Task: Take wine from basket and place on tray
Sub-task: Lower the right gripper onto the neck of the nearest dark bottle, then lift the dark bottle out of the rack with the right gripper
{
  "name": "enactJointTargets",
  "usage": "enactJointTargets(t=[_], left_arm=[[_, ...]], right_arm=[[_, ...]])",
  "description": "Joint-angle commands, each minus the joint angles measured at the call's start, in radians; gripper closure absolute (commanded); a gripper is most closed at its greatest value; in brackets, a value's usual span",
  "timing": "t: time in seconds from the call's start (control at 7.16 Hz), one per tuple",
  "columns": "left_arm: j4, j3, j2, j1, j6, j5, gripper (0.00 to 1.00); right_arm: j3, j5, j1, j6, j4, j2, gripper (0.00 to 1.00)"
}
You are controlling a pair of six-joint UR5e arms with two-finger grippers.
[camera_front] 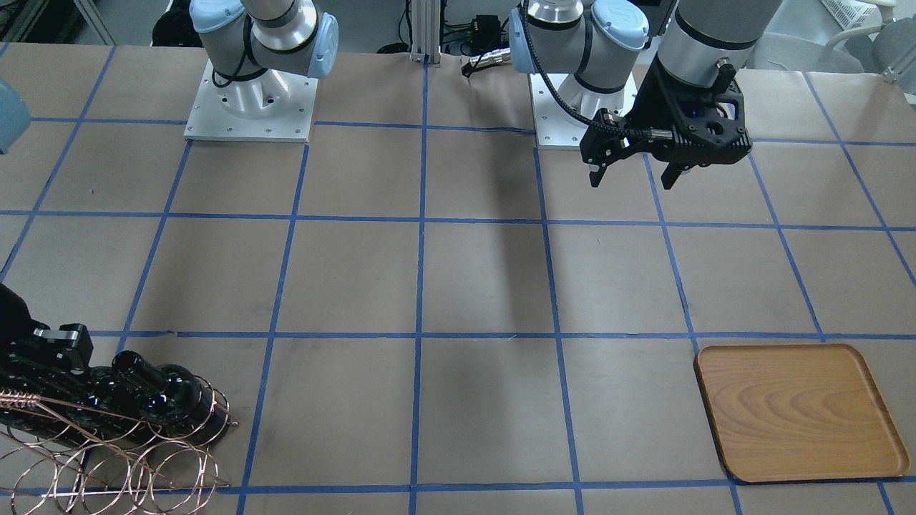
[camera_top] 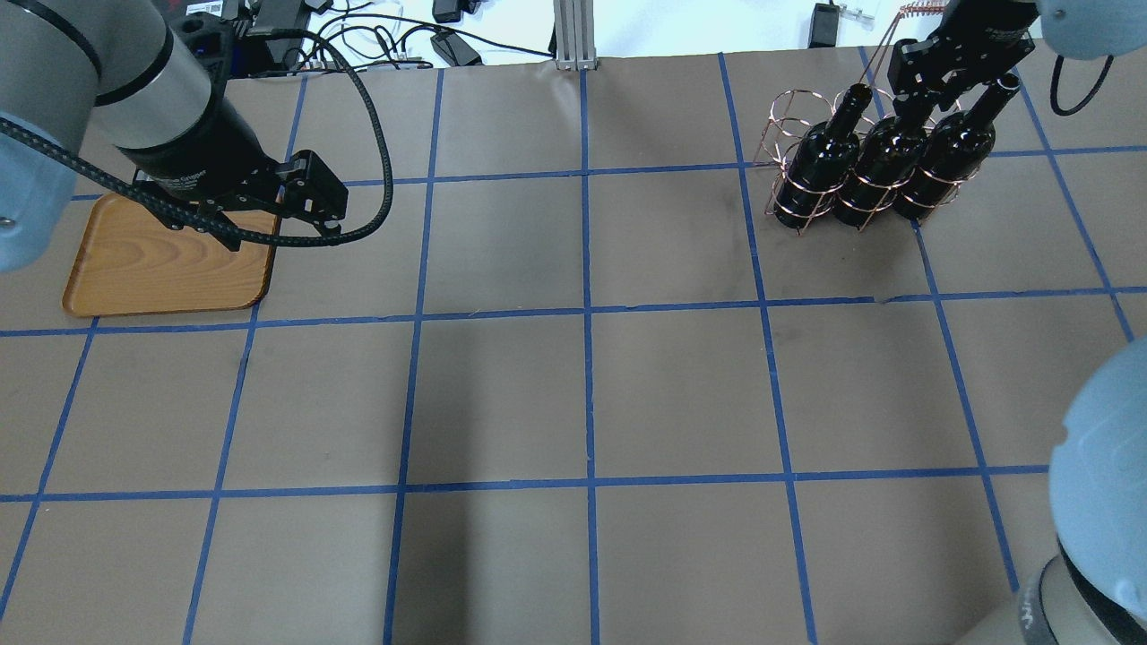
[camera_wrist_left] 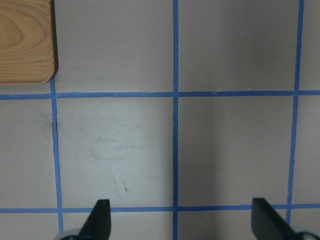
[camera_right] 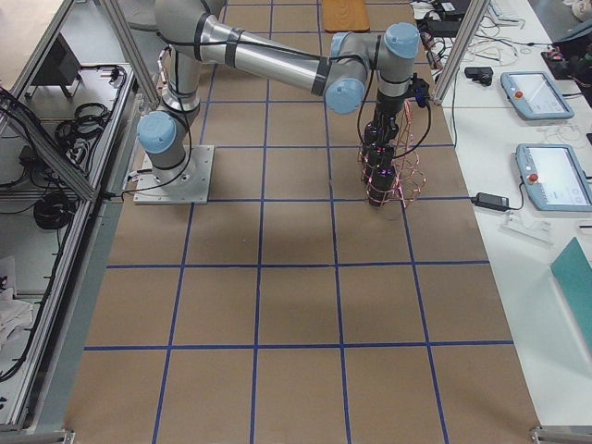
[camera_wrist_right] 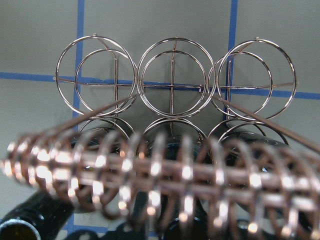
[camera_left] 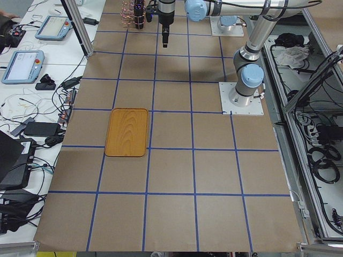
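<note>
Shows three glossy black bottles of wine (camera_top: pixel 883 166) standing upright, close side by side, in one row of the basket (camera_top: pixel 781 121), upper right of the overhead view. Other row of wire loops empty, across the top of the right wrist view.

Places the right gripper (camera_top: pixel 921 88) at the top right edge of the overhead view, down around the neck of the middle bottle. Cannot tell whether spread or pressed onto that neck: masked from above by its own body, and blocked in the wrist view by the basket's coiled handle (camera_wrist_right: pixel 150 170), blurred across mid-frame.

Shows the tray (camera_top: pixel 134 278) at the left edge of the overhead view, well apart from the basket, with no bottle on it yet.

Finds the left gripper (camera_front: pixel 633 179) in the upper right of the front view, hanging above the table (camera_top: pixel 582 403) near the tray, spread wide and holding nothing.

Probably heavy for its size, rigid, breakable, and slippery from the gloss. Best taken at the neck just under the lip, narrow enough for two fingers. Calls for a firm pinch and a straight lift until clear of the loop, to avoid dragging the light basket along or knocking the neighbours. Likely to swing below a neck grip, so worth setting down gently.
</note>
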Motion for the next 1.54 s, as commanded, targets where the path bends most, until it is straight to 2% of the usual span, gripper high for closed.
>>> enactJointTargets(t=[0.0, 0.28, 0.42, 0.7, 0.84, 0.98, 1.12, 1.4], left_arm=[[0.001, 0.002, 0.000, 0.003, 0.000, 0.003, 0.00], [0.002, 0.000, 0.000, 0.003, 0.000, 0.000, 0.00], [0.000, 0.000, 0.000, 0.003, 0.000, 0.000, 0.00], [0.000, 0.000, 0.000, 0.003, 0.000, 0.004, 0.00], [0.000, 0.000, 0.000, 0.003, 0.000, 0.007, 0.00], [0.000, 0.000, 0.000, 0.003, 0.000, 0.008, 0.00], [0.000, 0.000, 0.000, 0.003, 0.000, 0.009, 0.00], [0.000, 0.000, 0.000, 0.003, 0.002, 0.011, 0.00]], right_arm=[[-0.002, -0.003, 0.004, 0.010, 0.000, -0.003, 0.68], [-0.041, -0.022, 0.016, 0.010, 0.015, -0.047, 0.70], [-0.080, -0.026, 0.016, 0.008, 0.065, -0.076, 0.68], [-0.188, -0.037, 0.016, 0.008, 0.263, -0.145, 0.68], [-0.192, -0.042, 0.018, 0.008, 0.327, -0.197, 0.68], [-0.171, -0.049, 0.021, 0.011, 0.389, -0.222, 0.70], [-0.078, -0.052, 0.047, 0.048, 0.391, -0.257, 0.71], [0.110, -0.075, 0.143, 0.173, 0.269, -0.326, 0.72]])
